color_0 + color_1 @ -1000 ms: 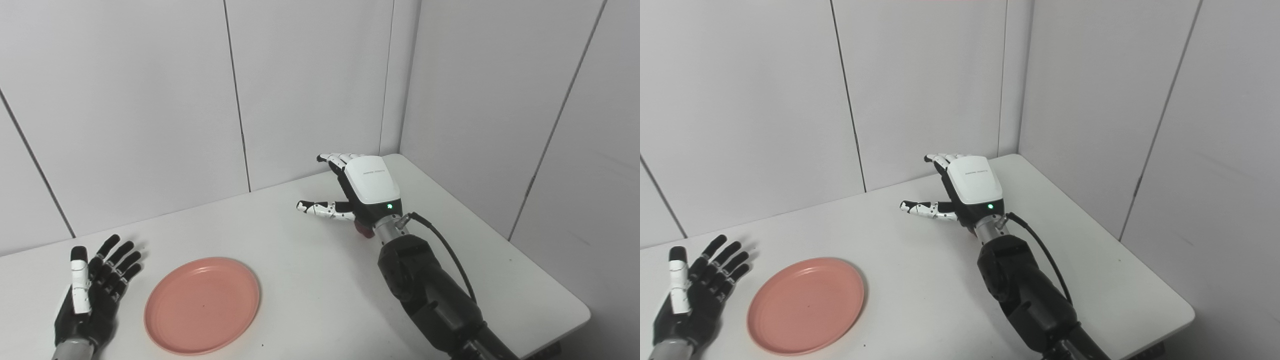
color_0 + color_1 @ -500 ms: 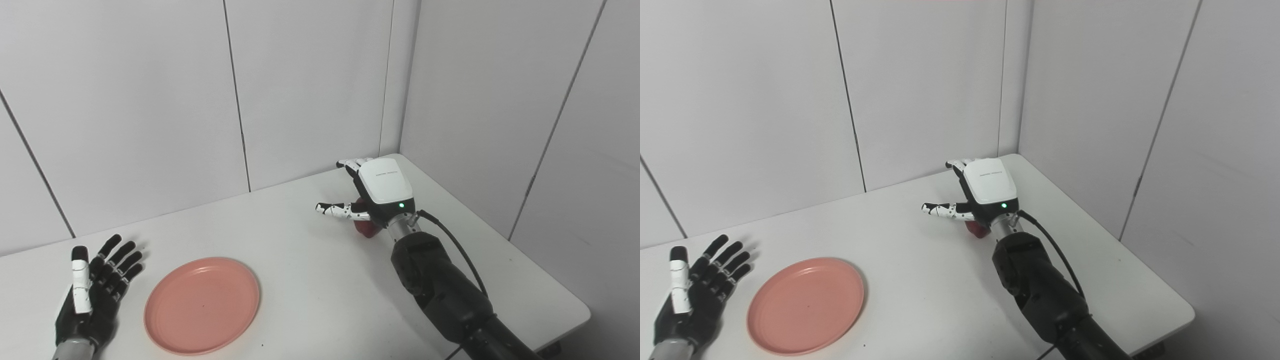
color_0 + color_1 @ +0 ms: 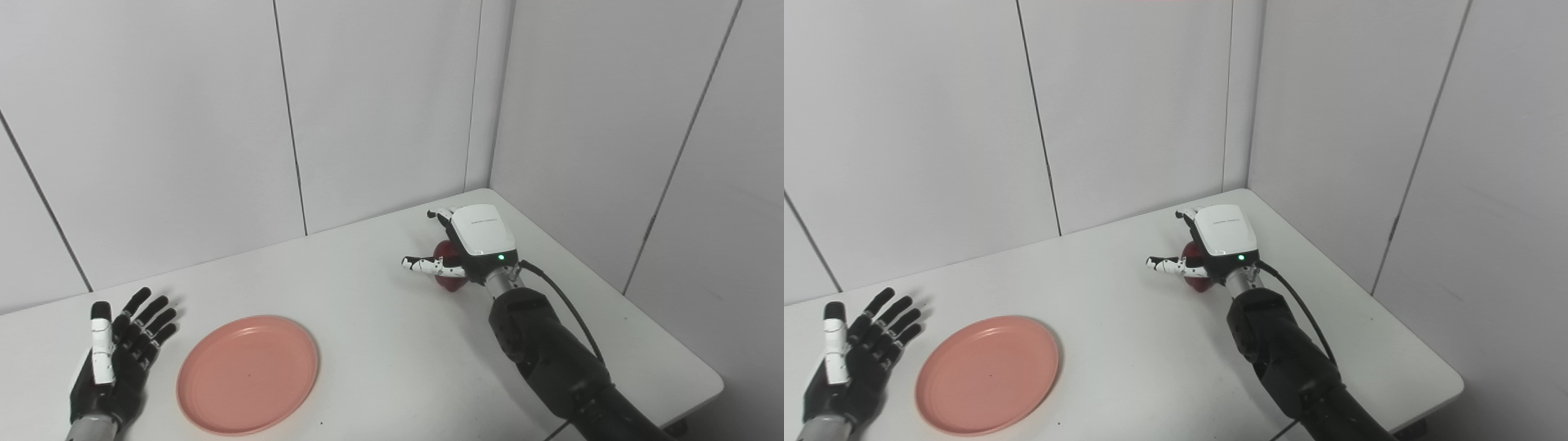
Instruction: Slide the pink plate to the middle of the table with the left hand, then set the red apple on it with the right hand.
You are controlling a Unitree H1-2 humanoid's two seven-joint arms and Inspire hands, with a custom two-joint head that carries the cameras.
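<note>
The right hand (image 3: 474,245) arches over the apple (image 3: 448,275) at the table's (image 3: 380,343) far right, thumb spread, grip unclear in both views. The left hand (image 3: 113,361) lies splayed beside the plate (image 3: 247,373).
</note>
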